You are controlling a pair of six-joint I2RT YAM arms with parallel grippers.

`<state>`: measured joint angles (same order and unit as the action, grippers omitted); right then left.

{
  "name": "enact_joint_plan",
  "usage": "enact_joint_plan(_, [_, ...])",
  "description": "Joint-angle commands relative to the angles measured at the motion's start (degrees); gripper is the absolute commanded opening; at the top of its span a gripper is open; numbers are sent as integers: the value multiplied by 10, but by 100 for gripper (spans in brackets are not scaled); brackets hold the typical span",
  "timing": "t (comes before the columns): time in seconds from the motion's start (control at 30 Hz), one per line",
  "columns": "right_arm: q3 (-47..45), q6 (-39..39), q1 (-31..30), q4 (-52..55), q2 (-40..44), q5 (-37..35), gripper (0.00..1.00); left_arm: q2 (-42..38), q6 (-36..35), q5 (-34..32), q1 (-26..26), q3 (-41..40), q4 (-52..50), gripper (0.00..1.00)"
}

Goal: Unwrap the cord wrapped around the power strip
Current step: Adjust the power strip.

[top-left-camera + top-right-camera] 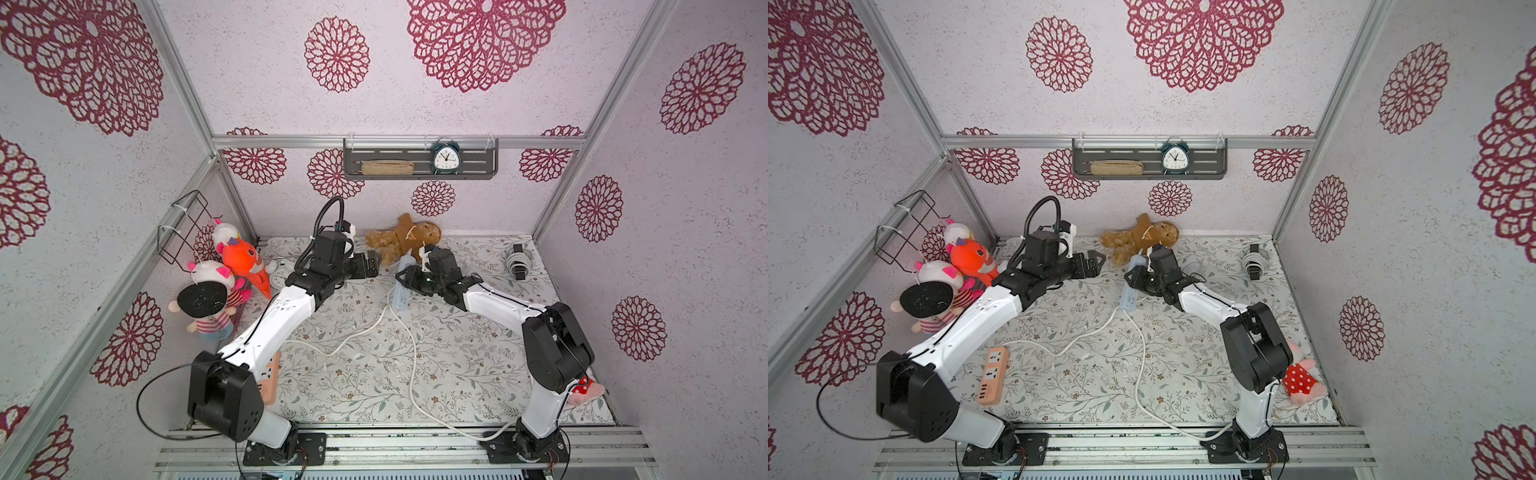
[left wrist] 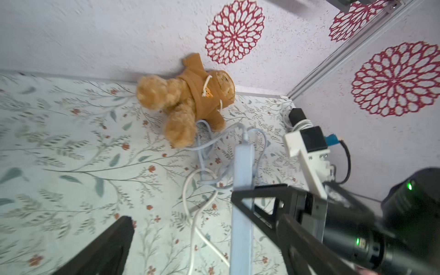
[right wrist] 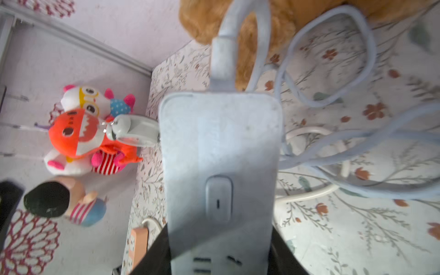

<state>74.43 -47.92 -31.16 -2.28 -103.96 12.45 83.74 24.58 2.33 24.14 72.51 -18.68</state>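
The power strip [image 1: 400, 298] was a pale blue bar with rounded corners. It had a rocker switch near its cord end and socket slots further along. In both top views it sat toward 12 o'clock from the middle of the floral mat [image 1: 478, 374]. Its length ran 12 to 6, with the cord end at 12, just short of the teddy bear [image 1: 401, 241].

The right gripper [image 1: 407, 280] pinched the strip across its width, one finger on each long edge. Its cord [image 3: 222, 59], the same pale blue, left through a thick collar and arched over. From there it lay in loose, tangled loops on the mat around the cord end, close by the bear's leg. All the loops seen lay beside the body, not around it. The left gripper [image 1: 375, 264] hung at 9 o'clock of the strip, fingers spread wide and touching nothing.

In the top views the right gripper and wrist covered nearly all of the blue cord. The right wrist view was blurred and cut off the socket end, and the cord ran out of frame there, so its far end could not be made out. A white cord [image 1: 411, 374] passed the strip's 6 o'clock end and crossed the blue loops, but which lay on top was hard to tell. Whether that end rested on the mat or hung clear could not be told.
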Motion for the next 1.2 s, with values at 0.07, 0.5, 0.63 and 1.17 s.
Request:
enact_joint_plan(0.07, [121, -26, 10, 127, -10, -131, 0, 0, -80, -191, 97, -61, -35, 97])
enact_joint_plan(0.5, [197, 1, 6, 226, -25, -181, 0, 135, -87, -257, 191, 15, 55, 98])
enact_joint_plan(0.63, [203, 4, 7, 237, -31, -172, 0, 146, -93, -223, 198, 33, 61, 97])
enact_joint_plan(1.17, [202, -18, 6, 218, -30, -109, 0, 202, -59, -163, 199, 48, 86, 71])
